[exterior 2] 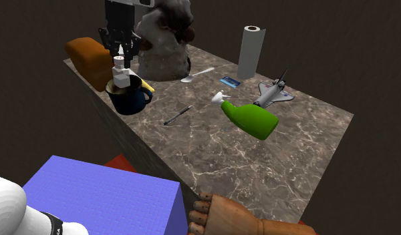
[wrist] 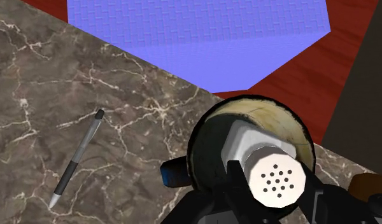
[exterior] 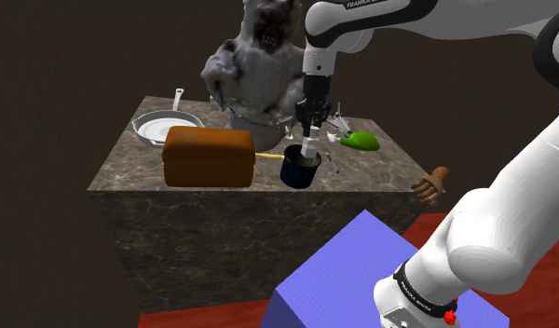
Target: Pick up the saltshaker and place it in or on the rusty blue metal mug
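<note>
The hand [exterior 2: 120,52], clasping the saltshaker [exterior 2: 119,72], hangs over the blue mug [exterior 2: 129,100] directly beneath, beside the edge of the desk [exterior 2: 259,160].

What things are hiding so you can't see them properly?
- Shoulder view: a yellow thing lies mostly behind the brown loaf and the mug.
- Second exterior view: the wooden hand is cut off by the bottom edge.
</note>
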Robot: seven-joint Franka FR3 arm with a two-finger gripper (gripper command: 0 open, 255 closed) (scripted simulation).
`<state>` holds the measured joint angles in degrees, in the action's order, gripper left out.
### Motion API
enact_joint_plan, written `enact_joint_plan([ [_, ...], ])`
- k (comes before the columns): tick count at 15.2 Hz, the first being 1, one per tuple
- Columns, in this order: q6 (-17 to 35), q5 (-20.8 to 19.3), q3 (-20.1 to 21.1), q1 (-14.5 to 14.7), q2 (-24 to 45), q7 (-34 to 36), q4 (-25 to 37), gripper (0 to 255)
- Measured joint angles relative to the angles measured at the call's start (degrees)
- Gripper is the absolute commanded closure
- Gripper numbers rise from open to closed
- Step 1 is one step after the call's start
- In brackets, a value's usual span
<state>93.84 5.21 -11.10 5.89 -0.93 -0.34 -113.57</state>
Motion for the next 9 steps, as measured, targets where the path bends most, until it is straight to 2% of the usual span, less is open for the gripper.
enact_joint_plan([
  [4,0.01,0.01,-0.02,-0.01,0.13,-0.03,0.19,255],
  [5,0.11,0.01,-0.01,0.00,0.10,-0.02,0.10,0],
  [9,0.04,-0.06,-0.02,-0.02,0.28,-0.17,0.00,0],
])
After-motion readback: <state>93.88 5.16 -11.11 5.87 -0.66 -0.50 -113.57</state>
